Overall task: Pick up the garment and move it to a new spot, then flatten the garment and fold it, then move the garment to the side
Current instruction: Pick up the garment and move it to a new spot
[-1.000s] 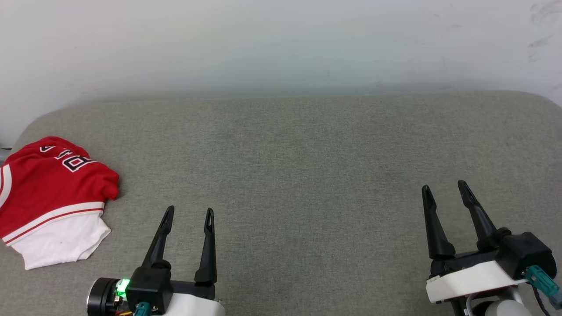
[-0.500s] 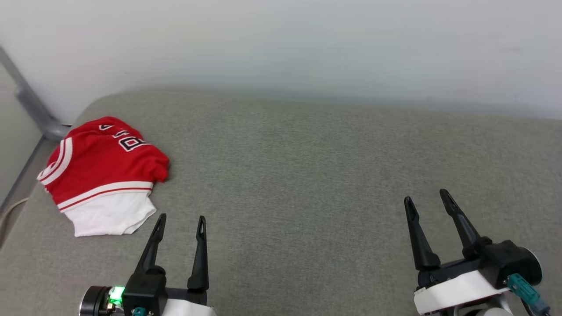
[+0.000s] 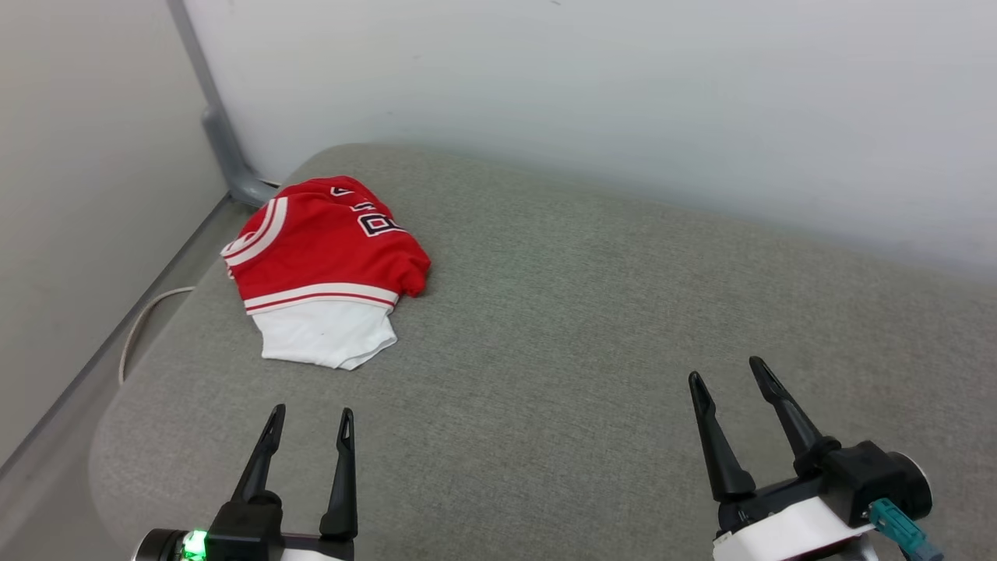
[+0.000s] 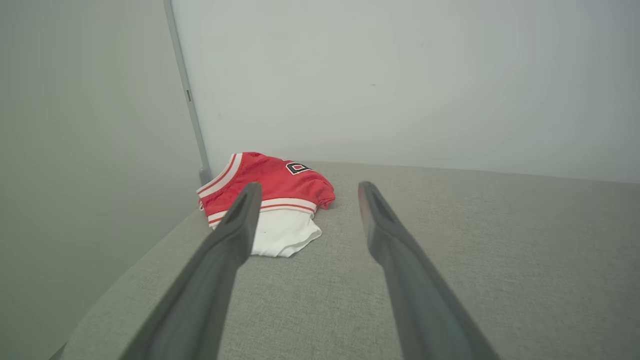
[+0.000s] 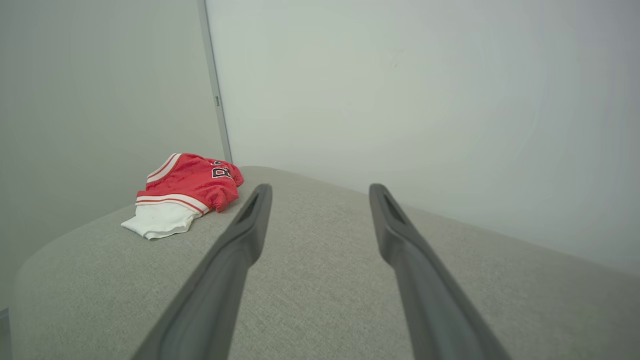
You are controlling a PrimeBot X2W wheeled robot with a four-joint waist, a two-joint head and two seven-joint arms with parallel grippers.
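Lying bunched, garment (image 3: 319,257), lettering (image 3: 376,224) partly folded from sight

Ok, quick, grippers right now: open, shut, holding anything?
Left gripper: open, holding nothing.
Right gripper: open, holding nothing, well clear of the garment.

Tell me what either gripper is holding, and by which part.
Nothing is held. The left gripper and right gripper stand open and empty; the garment lies on the grey cushion, apart from both.

Open cushion (image 3: 592,312) runs up to the garment (image 3: 327,253); walls (image 3: 545,86) flank its corner.
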